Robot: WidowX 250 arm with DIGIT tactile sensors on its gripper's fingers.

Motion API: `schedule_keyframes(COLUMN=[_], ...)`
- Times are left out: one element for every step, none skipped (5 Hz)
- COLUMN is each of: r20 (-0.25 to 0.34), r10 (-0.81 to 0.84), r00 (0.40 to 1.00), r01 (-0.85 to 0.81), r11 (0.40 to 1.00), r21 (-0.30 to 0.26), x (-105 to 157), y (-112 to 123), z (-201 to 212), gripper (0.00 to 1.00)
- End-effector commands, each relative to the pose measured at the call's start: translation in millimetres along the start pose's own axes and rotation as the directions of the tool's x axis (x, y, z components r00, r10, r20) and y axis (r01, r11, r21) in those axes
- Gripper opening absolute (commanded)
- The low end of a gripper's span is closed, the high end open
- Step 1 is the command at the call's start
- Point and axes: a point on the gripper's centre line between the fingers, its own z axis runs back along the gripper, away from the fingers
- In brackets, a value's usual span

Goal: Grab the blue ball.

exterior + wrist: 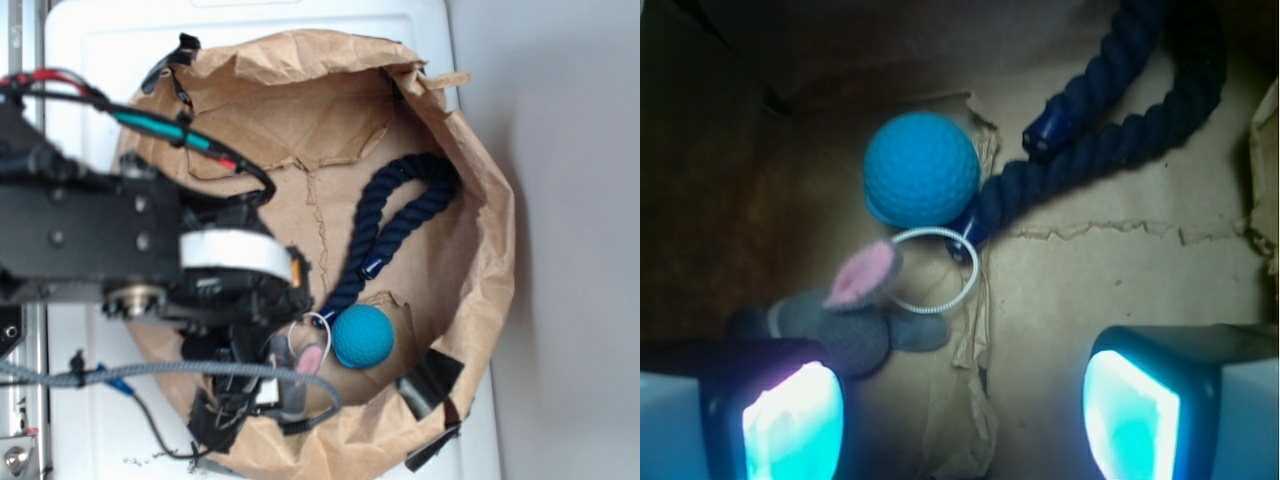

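The blue ball (921,167) (362,336) is a small teal dimpled ball lying on the floor of a brown paper bag. It touches the end of a dark navy rope loop (1118,110) (398,216). My gripper (962,412) is open, with its glowing fingertips (792,425) wide apart and only bare paper between them. The ball lies ahead of the gripper and a little left of its centre line, well clear of the jaws. In the exterior view the arm hides the gripper itself.
A grey plush mouse with a pink ear (855,310) (311,357) lies just in front of the left finger, with a metal ring (936,270) beside it. The crumpled bag wall (480,260) rings everything. A torn paper seam (975,400) runs between the jaws.
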Motion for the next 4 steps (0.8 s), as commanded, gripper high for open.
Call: schedule_keyframes(r20=[0.053, 0.038, 0.031, 0.016], r10=[0.0, 0.034, 0.052, 0.045], r00=[0.999, 0.999, 0.998, 0.999], r01=[0.001, -0.035, -0.055, -0.046], r11=[1.0, 0.999, 0.996, 0.997], r21=[-0.022, 0.026, 0.075, 0.055], x=[19.4, 43.2, 60.1, 67.8], y=[-16.8, -27.7, -35.6, -37.6], z=[19.8, 5.9, -10.6, -17.2], gripper=[1.0, 1.0, 1.0, 1.0])
